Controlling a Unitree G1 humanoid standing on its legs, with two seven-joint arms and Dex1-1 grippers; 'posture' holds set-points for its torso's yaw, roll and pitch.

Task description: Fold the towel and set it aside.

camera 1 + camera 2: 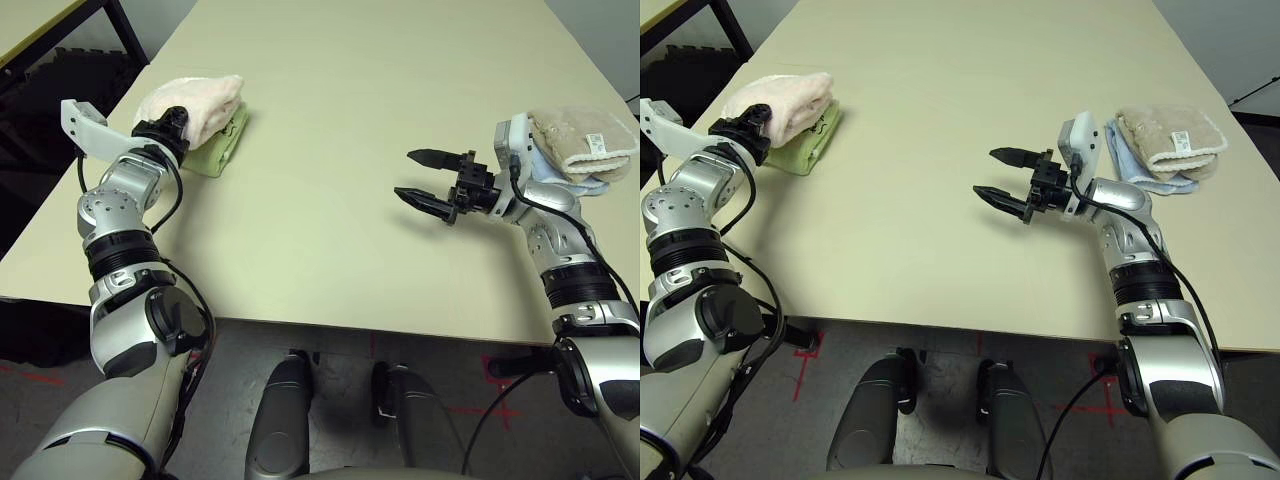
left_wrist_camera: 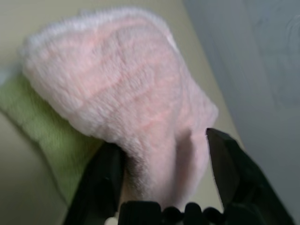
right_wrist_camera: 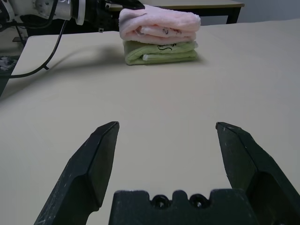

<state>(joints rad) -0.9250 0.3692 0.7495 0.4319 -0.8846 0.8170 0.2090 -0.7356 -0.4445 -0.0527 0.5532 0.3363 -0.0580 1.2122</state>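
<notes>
Both grippers are seen with fingers spread: the left gripper [image 2: 161, 154] straddles the folded, fluffy pale pink towel [image 1: 205, 100] without clamping it, and the right gripper [image 1: 425, 177] is poised empty above the beige table [image 1: 330, 120]. That towel is stacked on a folded lime-green towel [image 1: 220, 148] near the table's left edge.

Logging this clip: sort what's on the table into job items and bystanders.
Job: pink towel, folded, on top of the green one; left gripper, open around its end.

Bystanders: green towel; beige towel on the light-blue towel; right gripper, open, empty.
</notes>
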